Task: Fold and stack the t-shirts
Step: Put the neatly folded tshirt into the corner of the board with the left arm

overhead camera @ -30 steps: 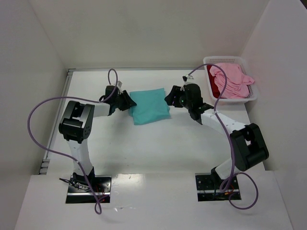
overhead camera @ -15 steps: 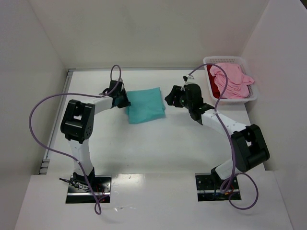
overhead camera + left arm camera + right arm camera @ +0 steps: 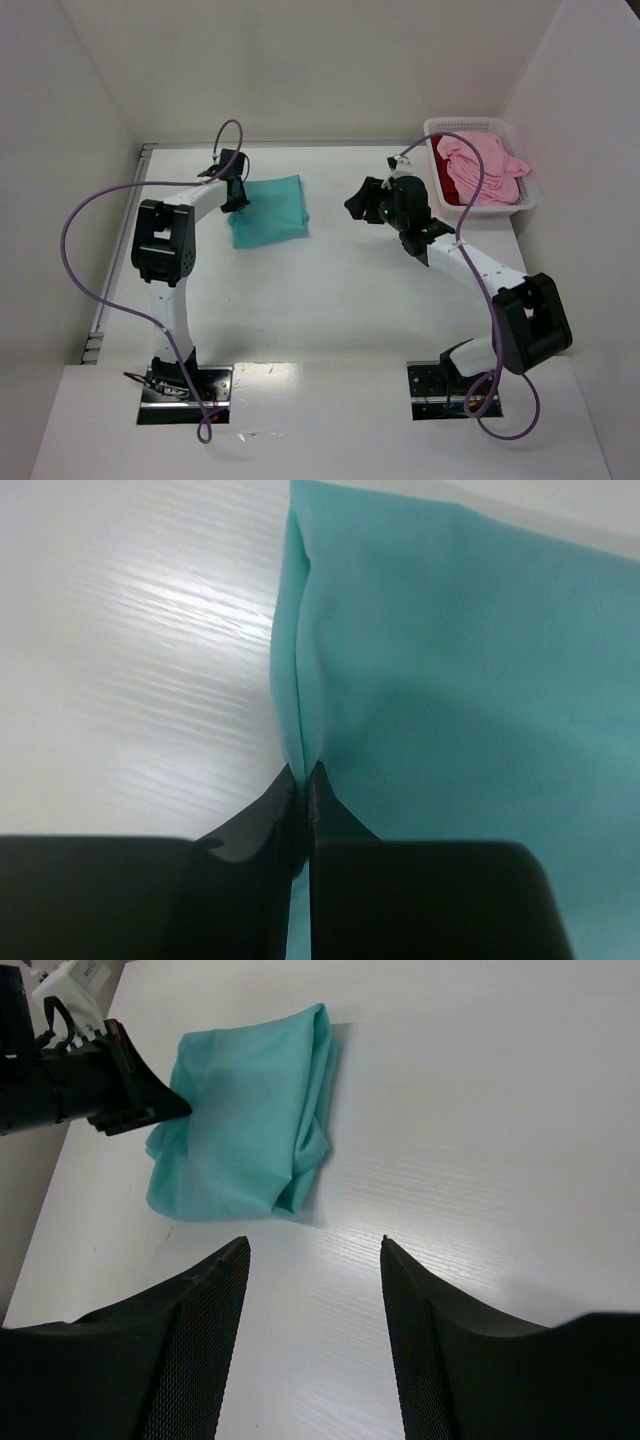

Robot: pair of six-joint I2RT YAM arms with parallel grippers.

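Overhead, far right against the wall: white plastic slatted basket, filled by a crumpled light pink cloth t-shirt heaped above the rim, with a dark red cloth t-shirt showing beneath it at the left inner side. Outside any container, flat on the white table toward the far left: folded teal cloth t-shirt, roughly rectangular. Pinched at its left edge by the black left gripper, jaws pressed together on a fold of the teal cloth. Well to the right of that shirt, over bare tabletop between shirt and basket: black right gripper, jaws spread apart, gripping nothing.

Seen only from the left wrist: a crease of teal cloth leading straight into the closed fingertips, with pale grained tabletop to the left of it. Seen only from the right wrist: the layered near edge of the folded shirt, several plies stacked a little unevenly, plus the left gripper's tip meeting the shirt's opposite edge, and the right fingers framing bare table. Basket and its two shirts visible solely from above.
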